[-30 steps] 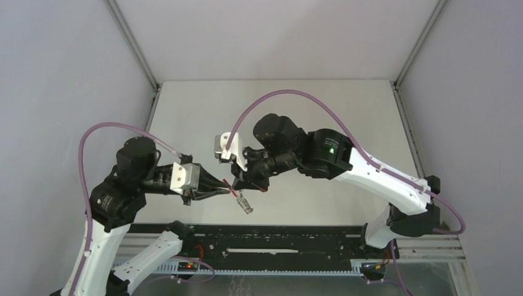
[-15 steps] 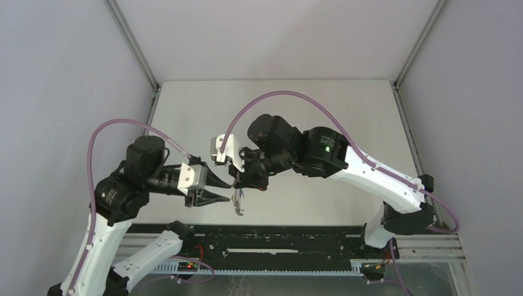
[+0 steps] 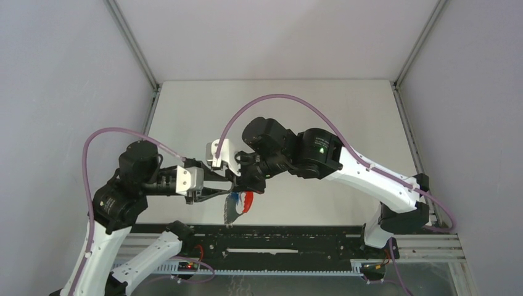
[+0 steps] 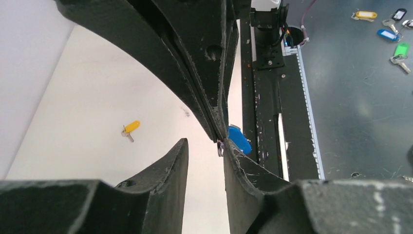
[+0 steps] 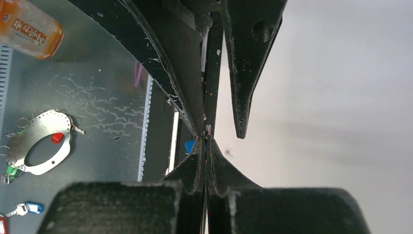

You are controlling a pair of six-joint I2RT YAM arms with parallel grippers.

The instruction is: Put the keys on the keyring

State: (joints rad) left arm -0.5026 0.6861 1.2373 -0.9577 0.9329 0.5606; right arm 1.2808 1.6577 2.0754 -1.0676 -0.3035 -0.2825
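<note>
My right hand (image 5: 207, 146) is pinched shut on the thin metal of the keyring (image 3: 237, 205), which dangles, blurred, over the near edge of the desk (image 3: 308, 105), left of its middle, with the blue key (image 4: 238, 139) right against it. My left hand (image 4: 204, 145) is open and meets the right hand tip to tip, the ring just beside one finger. The yellow key (image 4: 130, 127) lies flat on the desk, well apart and farther in from the near edge, so I judge my right hand the one to fetch it, once my left hand has taken the ring.
</note>
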